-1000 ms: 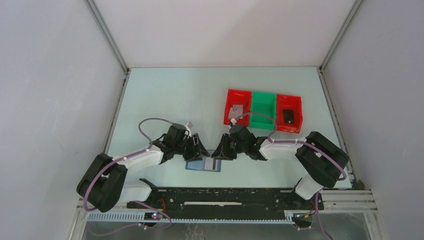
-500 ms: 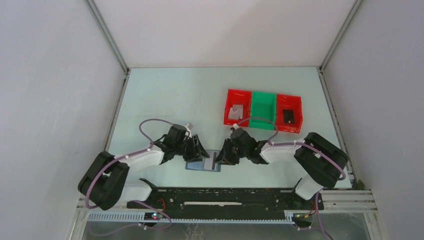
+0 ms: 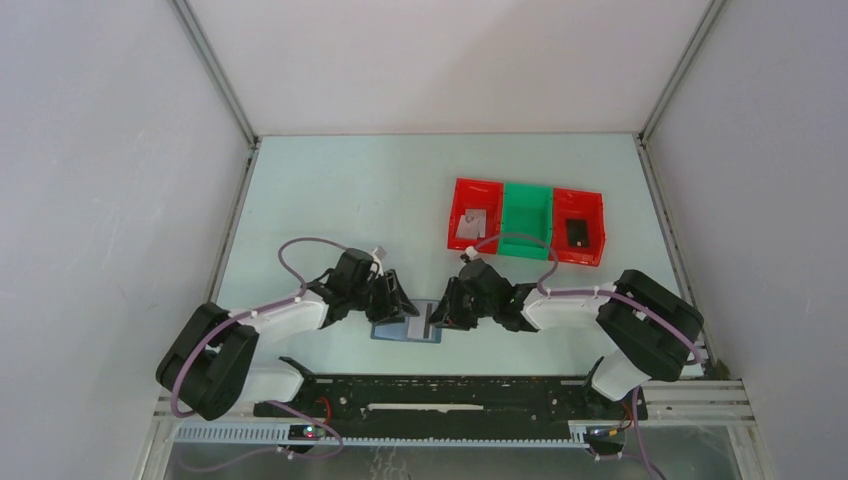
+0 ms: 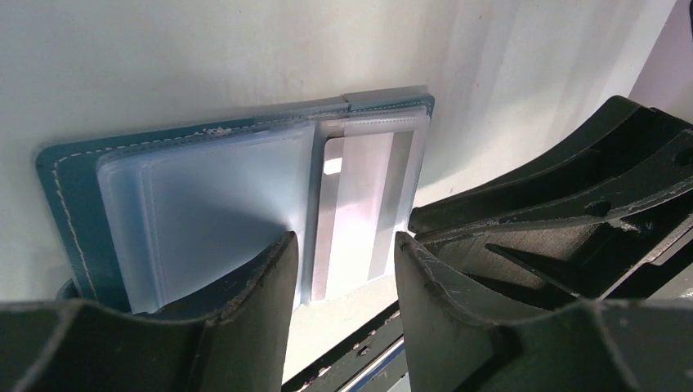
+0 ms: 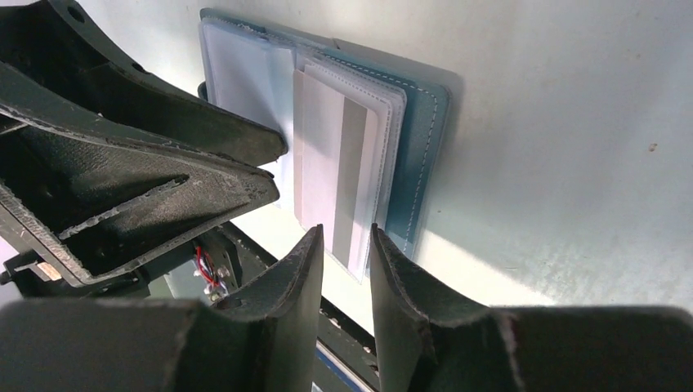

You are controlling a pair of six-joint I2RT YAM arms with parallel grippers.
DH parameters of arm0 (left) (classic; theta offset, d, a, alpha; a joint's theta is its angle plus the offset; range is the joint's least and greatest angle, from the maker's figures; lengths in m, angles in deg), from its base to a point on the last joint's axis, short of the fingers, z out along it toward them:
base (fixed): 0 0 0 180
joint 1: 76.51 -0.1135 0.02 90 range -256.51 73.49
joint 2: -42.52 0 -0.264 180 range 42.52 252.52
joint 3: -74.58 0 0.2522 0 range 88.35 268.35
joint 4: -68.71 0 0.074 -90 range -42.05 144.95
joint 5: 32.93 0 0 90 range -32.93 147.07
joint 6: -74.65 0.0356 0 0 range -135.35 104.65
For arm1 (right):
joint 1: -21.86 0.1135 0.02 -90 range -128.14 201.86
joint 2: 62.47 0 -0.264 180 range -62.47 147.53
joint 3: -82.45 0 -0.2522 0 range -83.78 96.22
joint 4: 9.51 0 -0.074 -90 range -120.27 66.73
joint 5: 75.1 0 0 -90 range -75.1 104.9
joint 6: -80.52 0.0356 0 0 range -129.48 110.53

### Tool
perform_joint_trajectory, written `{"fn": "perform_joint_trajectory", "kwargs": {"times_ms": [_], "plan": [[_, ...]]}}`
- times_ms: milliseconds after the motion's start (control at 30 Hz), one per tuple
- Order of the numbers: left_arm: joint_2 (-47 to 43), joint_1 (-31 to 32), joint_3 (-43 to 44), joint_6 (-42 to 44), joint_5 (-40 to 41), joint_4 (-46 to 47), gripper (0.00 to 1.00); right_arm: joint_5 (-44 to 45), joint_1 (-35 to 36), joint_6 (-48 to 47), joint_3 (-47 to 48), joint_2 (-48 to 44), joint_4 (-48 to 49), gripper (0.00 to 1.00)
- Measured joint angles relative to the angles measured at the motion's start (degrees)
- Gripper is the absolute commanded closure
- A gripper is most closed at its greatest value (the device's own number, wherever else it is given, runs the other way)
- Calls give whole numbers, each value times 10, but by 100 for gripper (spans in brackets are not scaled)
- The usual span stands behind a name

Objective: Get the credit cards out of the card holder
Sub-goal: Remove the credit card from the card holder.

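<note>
where the arms are bolted: the near edge of the surface, with both arms leaning in toward the middle.
card holder: lies open and flat on the surface, just past the arm bases and between the two grippers. it is dark teal outside, with clear pockets inside.
striped card: a white card with a dark stripe. it lies on the right half of the open card holder, and its near end sticks out past the pockets.
left gripper: the fingers are about half open, with the tips low over the card holder. one finger is at the clear pockets and the other is by the striped card. i cannot tell if they touch.
right gripper: the fingers are only a little apart, with a thin gap between them. the tips are right over the near end of the striped card. they are not squeezing it from its sides.
left red bin: far on the right side, with a grey card lying in it.
green bin: touches the left red bin on its right.
right red bin: last in the row, with a black card lying in it.
</note>
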Motion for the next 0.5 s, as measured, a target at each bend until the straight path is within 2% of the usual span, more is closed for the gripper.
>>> {"fn": "perform_joint_trajectory", "kwargs": {"times_ms": [500], "plan": [[0,0,0,0,0,-2,48,38,0,-1,0,-26,-30,64]]}}
